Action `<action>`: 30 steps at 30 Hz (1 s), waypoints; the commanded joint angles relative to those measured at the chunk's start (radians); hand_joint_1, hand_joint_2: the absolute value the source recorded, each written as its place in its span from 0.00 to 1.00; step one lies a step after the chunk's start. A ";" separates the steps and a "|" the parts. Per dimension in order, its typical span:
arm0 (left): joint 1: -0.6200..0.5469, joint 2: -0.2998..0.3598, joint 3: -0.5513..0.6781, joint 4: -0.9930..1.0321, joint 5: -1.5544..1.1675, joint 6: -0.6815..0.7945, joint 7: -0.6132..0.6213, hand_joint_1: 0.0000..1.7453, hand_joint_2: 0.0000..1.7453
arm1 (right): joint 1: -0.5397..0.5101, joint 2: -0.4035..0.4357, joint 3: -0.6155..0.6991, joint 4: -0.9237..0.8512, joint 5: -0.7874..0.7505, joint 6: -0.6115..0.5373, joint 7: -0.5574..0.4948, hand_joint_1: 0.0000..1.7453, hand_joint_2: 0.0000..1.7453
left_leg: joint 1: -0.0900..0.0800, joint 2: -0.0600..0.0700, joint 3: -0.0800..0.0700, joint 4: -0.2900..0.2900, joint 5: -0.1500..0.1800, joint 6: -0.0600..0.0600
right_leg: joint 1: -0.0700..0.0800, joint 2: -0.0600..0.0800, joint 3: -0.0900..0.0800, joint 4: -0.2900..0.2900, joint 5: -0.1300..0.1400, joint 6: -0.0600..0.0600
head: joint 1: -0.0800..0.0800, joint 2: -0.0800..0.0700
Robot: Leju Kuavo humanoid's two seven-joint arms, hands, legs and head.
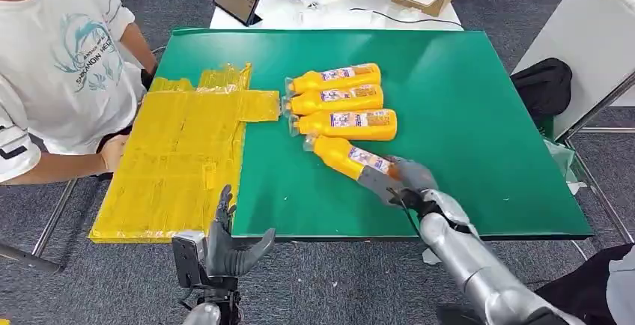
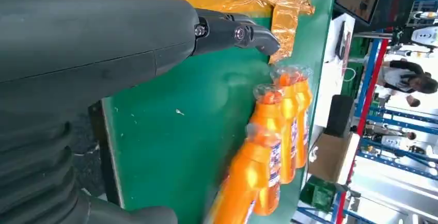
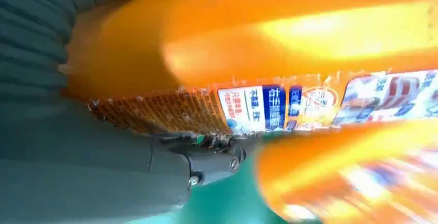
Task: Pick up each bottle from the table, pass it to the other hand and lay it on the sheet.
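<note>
The right hand (image 1: 393, 179) grips the nearest bottle (image 1: 352, 157) by its base, so it may tip cap-down toward ten o'clock and slip before reaching the open-fingered left hand (image 1: 225, 243).

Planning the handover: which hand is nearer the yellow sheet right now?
Left. The left hand hovers open at the table's near edge, right by the yellow sheet; the right hand grips the nearest orange bottle farther away.

- The right arm reaches forward over the near table edge, its silver forearm angled inward.
- The right hand (image 1: 395, 177) wraps its grey fingers around the base of the nearest bottle (image 1: 349, 157).
- The left hand (image 1: 227, 241) is raised near the table's front edge, fingers upright and spread, thumb out, holding nothing.
</note>
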 commanded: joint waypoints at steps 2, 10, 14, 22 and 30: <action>-0.048 0.040 -0.095 0.013 0.137 -0.160 0.037 0.00 1.00 | 0.297 0.205 -0.173 -0.393 -0.090 -0.359 -0.368 1.00 1.00 | 0.001 -0.001 0.006 -0.001 -0.004 -0.002 | 0.001 0.000 0.005 0.000 -0.004 -0.003 | 0.000 0.000; -0.043 0.059 -0.112 -0.037 0.233 -0.273 0.077 0.00 1.00 | 0.300 0.230 -0.163 -0.330 -0.095 -0.420 -0.449 1.00 1.00 | 0.001 0.001 0.002 -0.001 -0.002 -0.001 | 0.000 0.001 0.002 0.000 -0.003 -0.002 | 0.000 0.000; -0.042 0.070 -0.107 -0.047 0.251 -0.289 0.083 0.00 1.00 | 0.281 0.238 -0.137 -0.244 -0.114 -0.386 -0.477 1.00 1.00 | 0.000 0.001 0.001 -0.001 -0.001 -0.001 | 0.000 0.001 0.000 -0.001 -0.001 -0.002 | 0.000 0.000; -0.039 0.050 -0.079 -0.044 0.304 -0.328 0.083 0.00 1.00 | 0.267 0.279 -0.017 -0.105 -0.090 -0.327 -0.508 1.00 1.00 | 0.001 0.003 0.004 -0.002 -0.003 -0.002 | 0.001 0.003 0.003 -0.001 -0.002 -0.003 | 0.000 0.000; -0.046 0.037 -0.066 -0.034 0.339 -0.355 0.085 0.00 1.00 | 0.264 0.327 0.137 -0.008 -0.040 -0.329 -0.523 1.00 1.00 | 0.001 0.003 0.003 -0.001 -0.003 -0.002 | 0.001 0.003 0.002 -0.001 -0.002 -0.003 | 0.000 0.000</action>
